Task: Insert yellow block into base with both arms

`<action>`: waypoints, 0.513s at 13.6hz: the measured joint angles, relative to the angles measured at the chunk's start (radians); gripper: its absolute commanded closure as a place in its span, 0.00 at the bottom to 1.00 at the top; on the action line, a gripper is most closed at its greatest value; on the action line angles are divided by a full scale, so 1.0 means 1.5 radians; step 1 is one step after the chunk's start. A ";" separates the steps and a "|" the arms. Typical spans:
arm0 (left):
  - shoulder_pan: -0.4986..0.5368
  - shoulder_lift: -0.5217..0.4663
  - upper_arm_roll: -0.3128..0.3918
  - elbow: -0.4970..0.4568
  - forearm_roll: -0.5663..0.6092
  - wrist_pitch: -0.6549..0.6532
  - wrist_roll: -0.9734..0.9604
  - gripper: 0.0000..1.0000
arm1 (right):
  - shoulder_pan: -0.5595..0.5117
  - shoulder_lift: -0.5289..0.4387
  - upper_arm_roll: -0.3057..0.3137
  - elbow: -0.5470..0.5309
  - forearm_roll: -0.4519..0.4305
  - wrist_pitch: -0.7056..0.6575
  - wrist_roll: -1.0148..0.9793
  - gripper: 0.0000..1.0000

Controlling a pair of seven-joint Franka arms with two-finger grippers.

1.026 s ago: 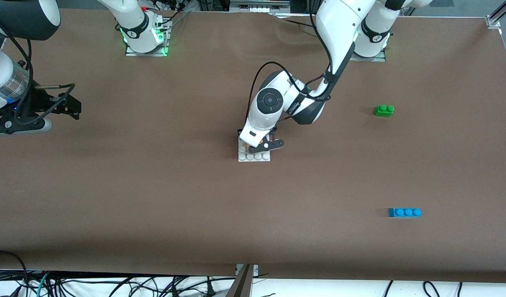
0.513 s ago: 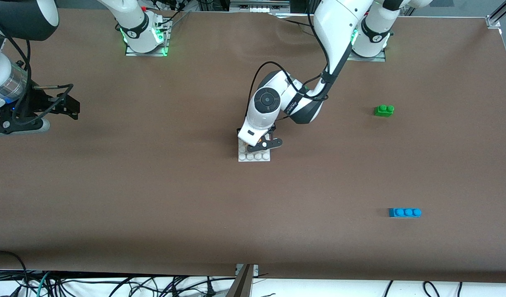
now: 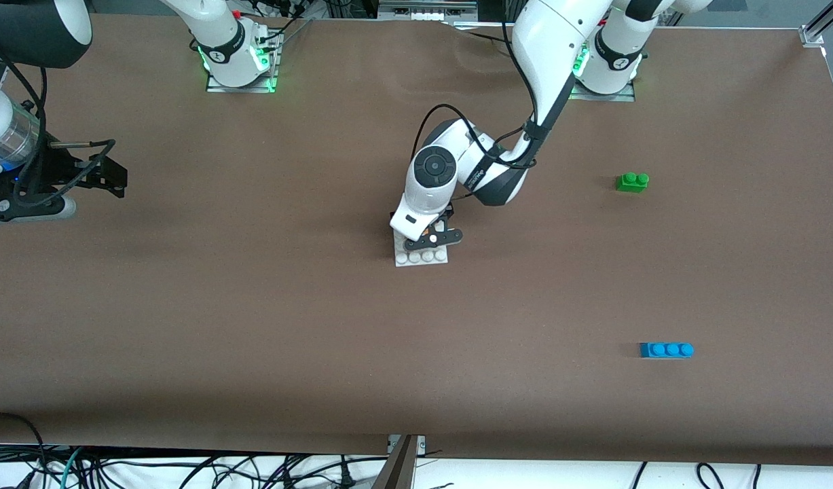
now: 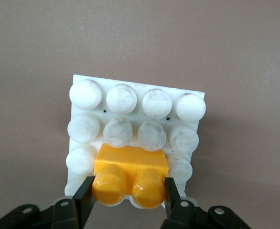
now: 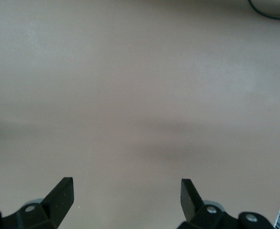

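The white studded base [image 3: 421, 257] lies on the table's middle. My left gripper [image 3: 426, 234] is down on it, shut on the yellow block [image 4: 129, 177], which sits among the base's studs [image 4: 136, 110]; its fingers [image 4: 84, 198] press on both ends of the block. In the front view the left hand hides the block. My right gripper [image 3: 114, 175] is open and empty, over bare table at the right arm's end; in the right wrist view its fingertips [image 5: 63, 191] stand wide apart.
A green two-stud brick [image 3: 632, 181] lies toward the left arm's end of the table. A blue three-stud brick [image 3: 667, 350] lies nearer the front camera at the same end. Cables hang below the table's front edge [image 3: 402, 445].
The left arm has shifted slightly and the base has turned a little under it. The right gripper has drifted a little toward its own end of the table.
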 measured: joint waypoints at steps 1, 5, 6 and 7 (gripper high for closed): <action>0.000 0.001 0.000 0.000 0.000 0.000 0.000 0.00 | 0.000 0.000 0.000 0.000 0.000 0.001 0.000 0.01; 0.002 0.001 0.004 0.009 0.000 -0.002 0.000 0.00 | 0.000 0.000 0.000 0.000 0.000 0.005 0.000 0.01; 0.008 -0.011 0.007 0.016 0.000 -0.015 0.000 0.00 | 0.000 0.000 0.000 0.000 0.000 0.005 0.000 0.01; 0.023 -0.031 0.010 0.022 0.000 -0.045 0.002 0.00 | 0.000 0.000 0.000 0.000 0.000 0.005 0.000 0.01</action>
